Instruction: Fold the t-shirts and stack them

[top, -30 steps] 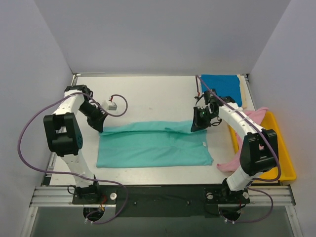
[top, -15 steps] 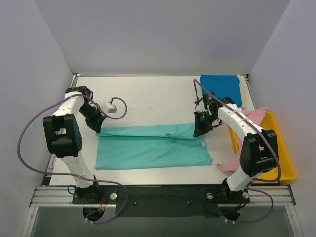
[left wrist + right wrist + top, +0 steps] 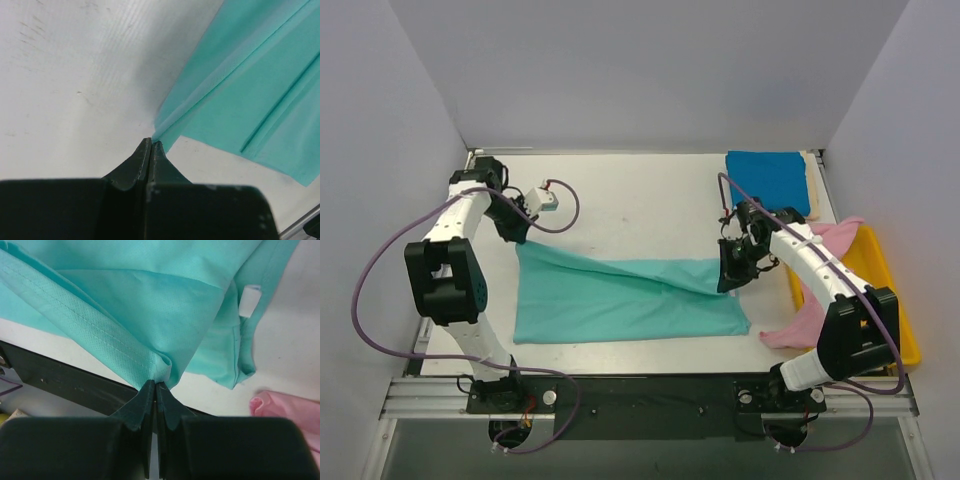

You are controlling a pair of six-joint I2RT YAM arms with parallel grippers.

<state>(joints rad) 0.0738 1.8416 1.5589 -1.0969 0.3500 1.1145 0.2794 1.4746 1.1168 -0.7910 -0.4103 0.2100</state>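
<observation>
The teal-green t-shirt (image 3: 620, 305) lies half folded lengthwise on the white table. My left gripper (image 3: 518, 240) is shut on its far-left corner (image 3: 159, 131) and holds it raised. My right gripper (image 3: 724, 283) is shut on a bunched fold of its right edge (image 3: 160, 365), low over the right end. The top layer stretches slanted between the two grippers. The deep blue t-shirt (image 3: 770, 178) lies folded at the far right on the cream t-shirt (image 3: 809, 180), of which only a strip shows. The pink t-shirt (image 3: 817, 290) hangs rumpled over the tray's edge.
A yellow tray (image 3: 895, 320) stands at the right edge of the table. A white connector (image 3: 546, 201) on a purple cable hangs near my left wrist. White walls enclose the table (image 3: 630, 200). A pink fold (image 3: 285, 410) lies close to my right gripper.
My left gripper has pulled the shirt's far-left corner farther back. My right gripper has moved toward the near edge with its fold. The held edge now runs slanted.
</observation>
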